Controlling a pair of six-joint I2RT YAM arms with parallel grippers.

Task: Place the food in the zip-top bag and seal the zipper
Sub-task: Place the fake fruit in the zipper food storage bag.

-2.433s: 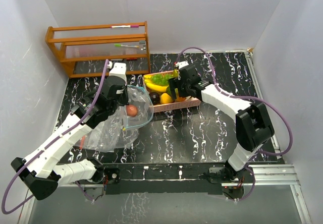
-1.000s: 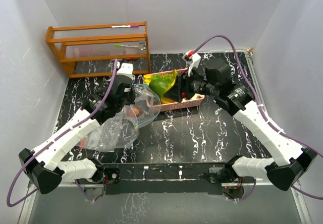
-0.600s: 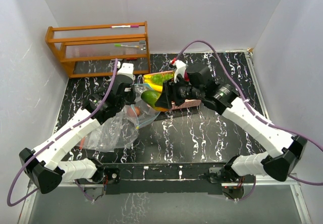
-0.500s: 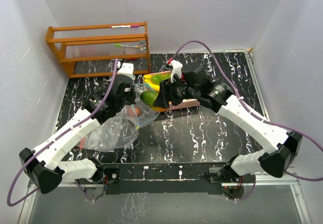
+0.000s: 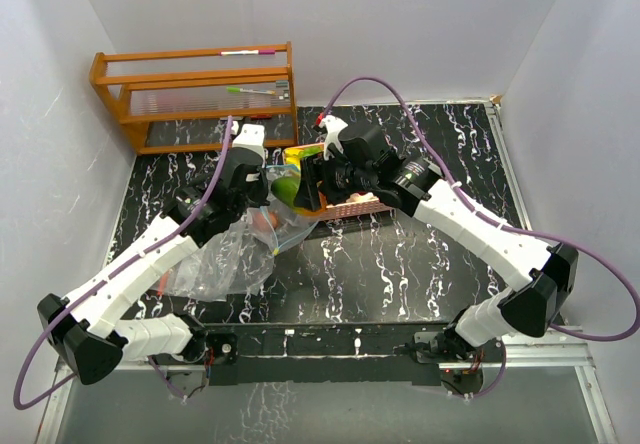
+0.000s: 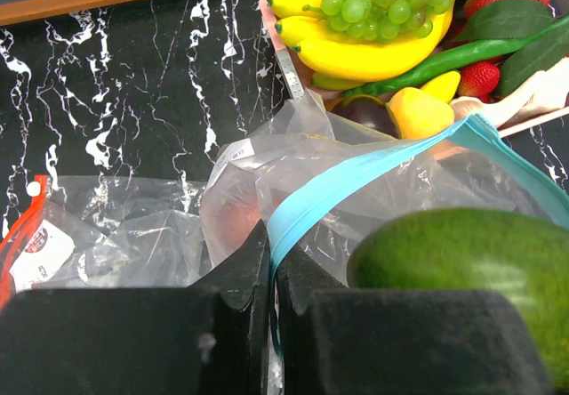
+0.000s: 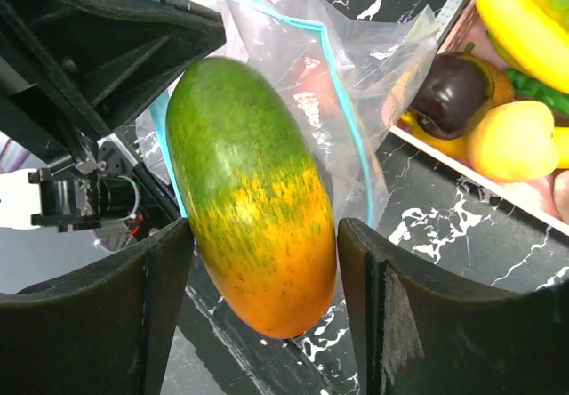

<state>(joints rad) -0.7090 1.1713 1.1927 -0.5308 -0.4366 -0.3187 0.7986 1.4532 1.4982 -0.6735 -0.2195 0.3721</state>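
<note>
My right gripper [image 7: 264, 239] is opening around a piece of the food, a large green and orange mango [image 7: 253, 190], still in the air at the open mouth of the zip-top bag [image 7: 351, 61]. In the top view the mango [image 5: 286, 190] sits between the two grippers. My left gripper [image 6: 271, 257] is shut on the bag's blue zipper rim [image 6: 356, 177] and holds the mouth up. A pinkish fruit [image 6: 233, 221] lies inside the bag [image 5: 215, 259]. More food fills the pink tray [image 5: 362, 207]: bananas [image 6: 356, 50], green grapes [image 6: 382, 4], a dark plum [image 7: 453, 92] and a yellow lemon [image 7: 511, 137].
A wooden rack [image 5: 200, 94] stands at the back left against the wall. A second clear bag, with a red zipper [image 6: 36, 235], lies on the black marbled table to the left of the held bag. White walls close in on three sides.
My right arm has carried the mango leftward from above the tray to the bag's mouth. The left gripper has kept its hold on the zipper rim.
</note>
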